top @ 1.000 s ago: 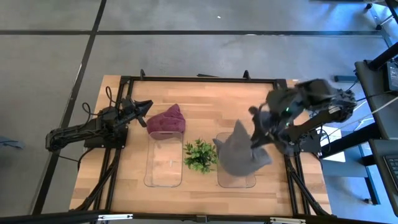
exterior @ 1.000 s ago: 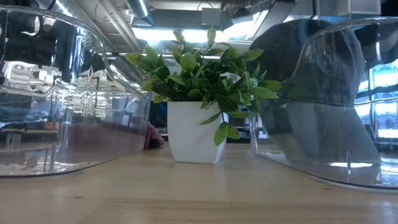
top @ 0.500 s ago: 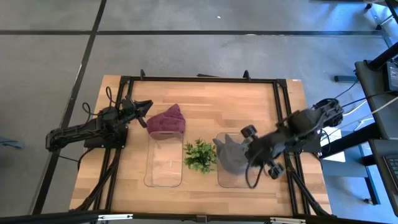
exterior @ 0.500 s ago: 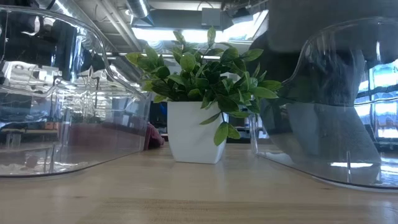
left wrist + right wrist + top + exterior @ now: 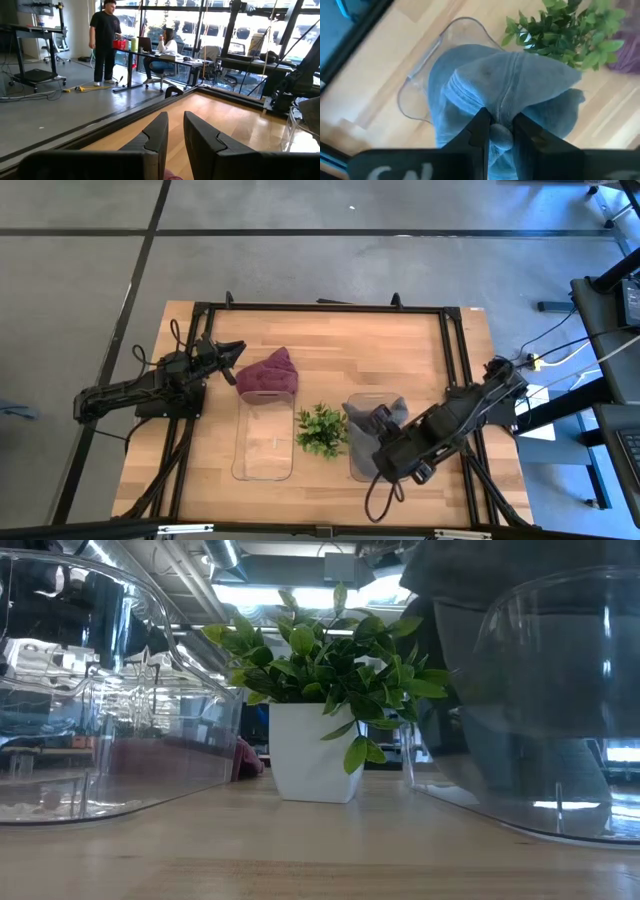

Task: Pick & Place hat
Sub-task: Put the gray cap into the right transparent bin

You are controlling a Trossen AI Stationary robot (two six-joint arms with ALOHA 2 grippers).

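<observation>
A grey-blue hat [image 5: 372, 420] hangs from my right gripper [image 5: 388, 448] over the right clear tray [image 5: 352, 468]. In the right wrist view the hat [image 5: 470, 95] bunches up between the fingers of my right gripper [image 5: 500, 131], which is shut on it. In the low view the hat [image 5: 520, 690] fills the right tray [image 5: 600, 810]. A maroon hat [image 5: 268, 372] lies on the table at the far end of the left clear tray [image 5: 265, 442]. My left gripper [image 5: 230, 352] waits just left of it, open by a narrow gap [image 5: 175, 137]. My right gripper pinches a raised fold of the grey-blue hat's cloth [image 5: 506, 114] between its two fingers [image 5: 479, 131], coming from above and pointing down. The hat hangs below the fingers in slack folds, its lower part down inside the right tray [image 5: 417, 82].
A small potted plant [image 5: 320, 430] in a white pot [image 5: 315, 755] stands between the two trays, close to the grey hat. The black table frame [image 5: 460, 350] runs along the edges. Bare wood lies on the table's far half [image 5: 350, 345].
My right arm has swung down and toward the table's near edge, from high above the right tray to lower over it. The grey hat has come down with it, from hanging above the tray to sunk into it. The gripper has stayed shut on the hat.
</observation>
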